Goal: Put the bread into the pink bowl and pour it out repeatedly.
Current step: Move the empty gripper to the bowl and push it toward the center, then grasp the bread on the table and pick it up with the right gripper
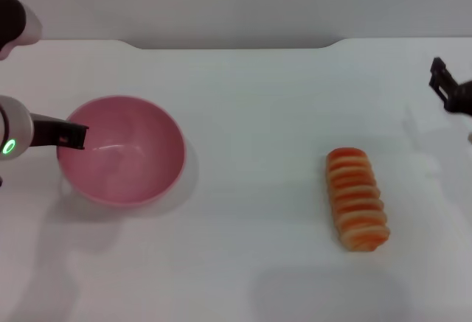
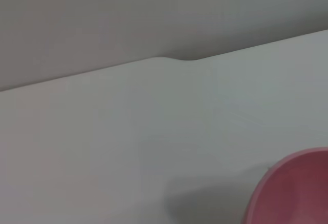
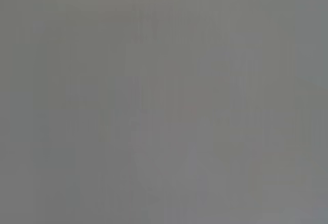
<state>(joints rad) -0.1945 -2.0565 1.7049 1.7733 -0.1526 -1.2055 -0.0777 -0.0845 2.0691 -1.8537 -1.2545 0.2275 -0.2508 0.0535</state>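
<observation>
In the head view, the pink bowl (image 1: 122, 150) is seen standing upright with nothing in it on the white counter (image 1: 251, 101), its left rim being touched by the left gripper (image 1: 74, 136); whether that gripper is clamped cannot be told. The bread (image 1: 357, 198) is lying stripes-up, well apart to the right, with open counter between. The right gripper (image 1: 447, 86) is hanging at the right edge, its state unclear. In the left wrist view, a part of the bowl's rim (image 2: 292, 193) and the counter's far edge (image 2: 169, 60) are being shown. The right wrist view is showing only grey.

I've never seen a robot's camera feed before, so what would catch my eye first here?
On the white table, a round, smooth pink plastic bowl sits empty on the robot's left, with the left gripper at its rim. Well apart, to the right, lies a ridged orange-and-cream striped toy bread loaf. The right gripper hangs at the table's far right edge, away from the loaf.
</observation>
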